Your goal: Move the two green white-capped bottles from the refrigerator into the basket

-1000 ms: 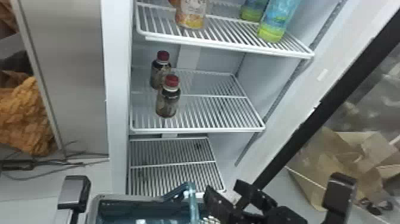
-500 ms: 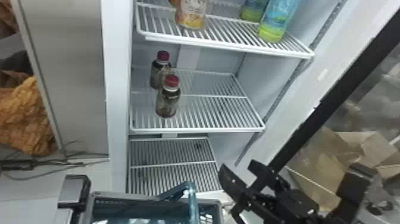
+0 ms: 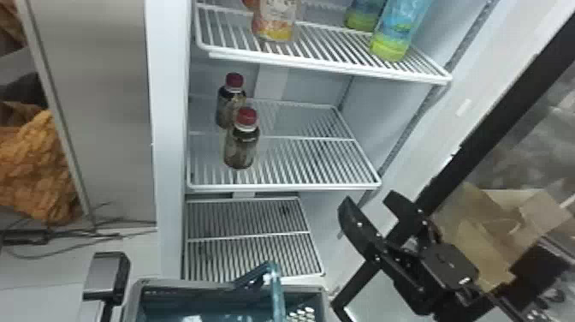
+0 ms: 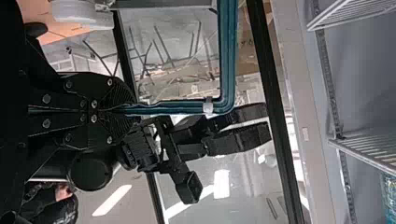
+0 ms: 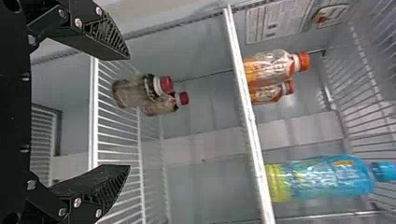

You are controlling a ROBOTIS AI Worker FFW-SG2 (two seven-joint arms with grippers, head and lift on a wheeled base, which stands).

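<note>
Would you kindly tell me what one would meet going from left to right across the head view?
Crumpled orange material → the refrigerator's white left frame → two red-capped bottles → two blue-and-green bottles → crumpled brown paper.

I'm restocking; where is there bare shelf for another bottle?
Middle shelf: bare wire between the red-capped bottles and its right edge. Upper shelf: a gap between the orange bottles and the blue-green bottles. Crowded: middle shelf's left, around the red-capped pair.
</note>
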